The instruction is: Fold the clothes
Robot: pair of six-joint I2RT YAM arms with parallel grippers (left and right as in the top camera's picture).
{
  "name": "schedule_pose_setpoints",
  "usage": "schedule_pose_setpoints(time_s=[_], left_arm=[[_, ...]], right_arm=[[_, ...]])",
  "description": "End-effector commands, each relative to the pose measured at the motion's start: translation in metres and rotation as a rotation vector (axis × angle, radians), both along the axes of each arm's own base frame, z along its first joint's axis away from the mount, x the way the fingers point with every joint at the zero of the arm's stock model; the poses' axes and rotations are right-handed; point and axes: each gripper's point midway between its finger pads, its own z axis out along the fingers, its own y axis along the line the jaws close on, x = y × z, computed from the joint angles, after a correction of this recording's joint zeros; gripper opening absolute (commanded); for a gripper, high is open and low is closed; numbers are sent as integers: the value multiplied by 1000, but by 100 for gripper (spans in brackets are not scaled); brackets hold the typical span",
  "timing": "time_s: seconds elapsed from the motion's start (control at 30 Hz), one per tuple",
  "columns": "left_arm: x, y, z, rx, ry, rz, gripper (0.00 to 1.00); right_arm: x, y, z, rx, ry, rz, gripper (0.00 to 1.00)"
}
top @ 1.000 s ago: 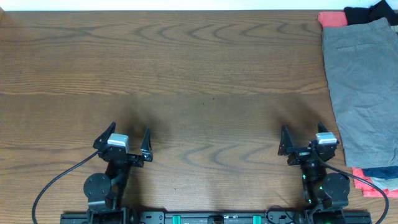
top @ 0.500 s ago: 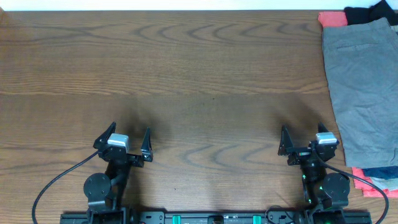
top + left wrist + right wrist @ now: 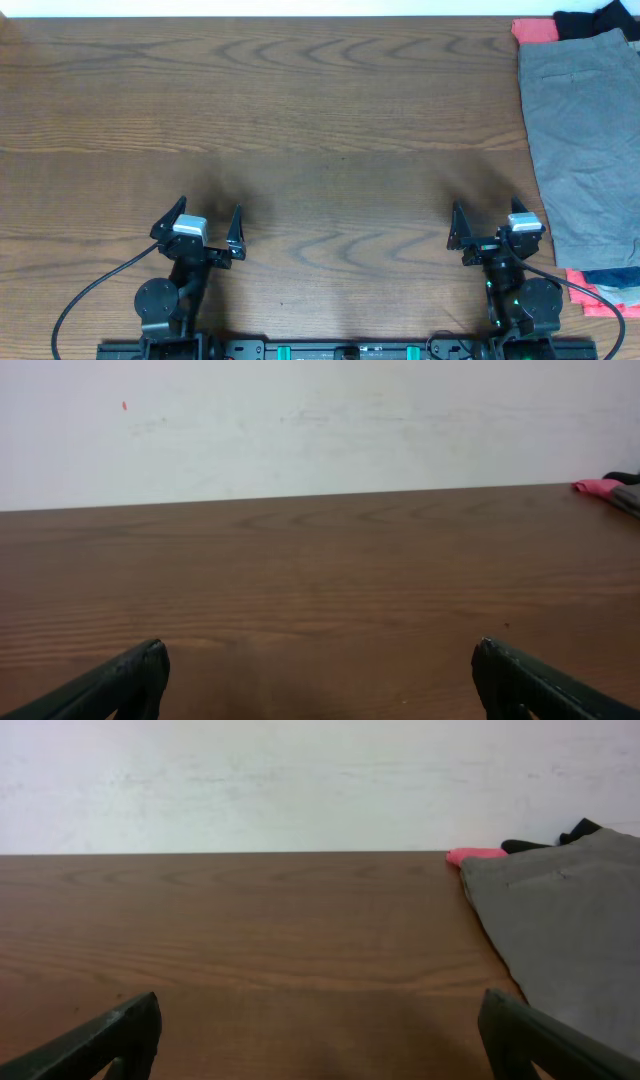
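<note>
Folding hasn't started: left gripper [image 3: 208, 214] and right gripper [image 3: 484, 214] sit wide, empty, at the table's [image 3: 330, 120] near edge. Next, the right should fetch the grey shorts [image 3: 585, 150] by the right edge.

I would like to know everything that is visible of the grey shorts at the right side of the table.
The grey shorts look like woven cotton with faint seams. They lie spread flat, unfolded, along the table's right edge, partly out of frame. The far end meets a coral-red garment and a black garment; the near end covers more coloured cloth. The right pincer, open, stands apart from them.
</note>
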Motion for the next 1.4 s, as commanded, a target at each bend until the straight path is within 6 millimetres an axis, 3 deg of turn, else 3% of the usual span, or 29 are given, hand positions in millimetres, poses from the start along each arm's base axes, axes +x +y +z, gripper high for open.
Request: schedule_pose_setpoints(time_s=[0.0,0.13,0.33,0.43,0.7,0.9,1.17,1.3,1.37], left_arm=[[-1,-4,-17,-2,57,-23,98],[-1,-4,-17,-2,57,-23,98],[-1,-4,-17,-2,57,-23,98],[-1,-4,-17,-2,57,-23,98],[-1,-4,-17,-2,57,-23,98],[-1,-4,-17,-2,57,-23,98],[-1,-4,-17,-2,57,-23,98],[-1,-4,-17,-2,57,-23,98],[-1,-4,-17,-2,57,-23,98]], right_arm=[[0,3,-1,16,6,15,99],[-1,10,6,64,-17,51,99],[-22,69,6,457,121,383,99],[-36,90,7,573,202,513,99],[-41,96,20,627,190,568,99],[-47,95,71,572,-46,639,99],[-46,83,120,451,-209,576,99],[-32,77,146,323,-229,511,99],[-15,72,154,243,-201,453,99]])
